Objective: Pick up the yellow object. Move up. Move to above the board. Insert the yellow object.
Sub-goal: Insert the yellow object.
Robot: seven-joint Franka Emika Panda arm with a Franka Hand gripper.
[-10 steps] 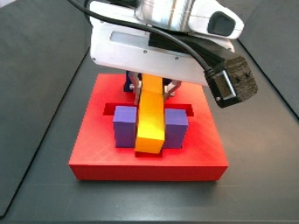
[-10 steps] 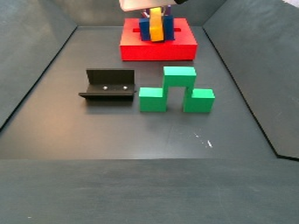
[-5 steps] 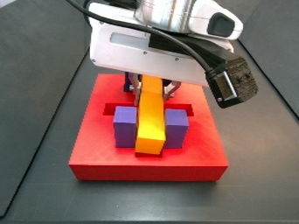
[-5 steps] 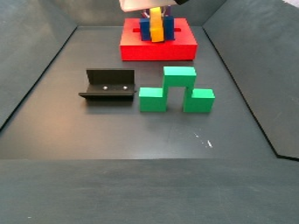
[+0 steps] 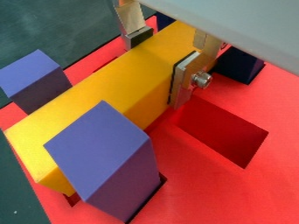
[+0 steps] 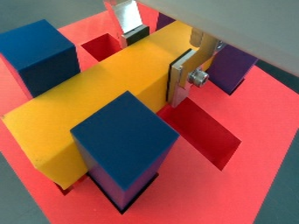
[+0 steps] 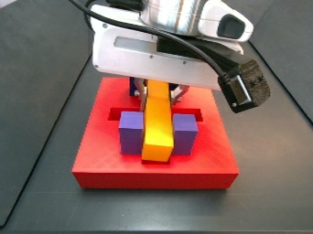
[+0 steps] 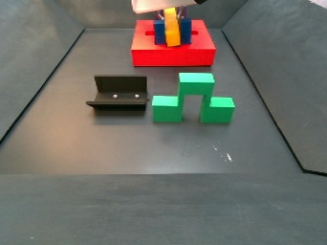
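Nothing has visibly moved since 0.5 s ago. The gripper [image 5: 162, 51] stays clamped on the yellow object [image 5: 111, 101], which extends out from its fingers [image 5: 186, 77] between 2 upright blocks on the board [image 7: 156, 170].

Nothing visibly changed over the last second: the gripper [image 7: 156, 87] remains over the board [image 7: 156, 169], its fingers [image 5: 187, 74] still clamping the yellow object [image 7: 156, 123].
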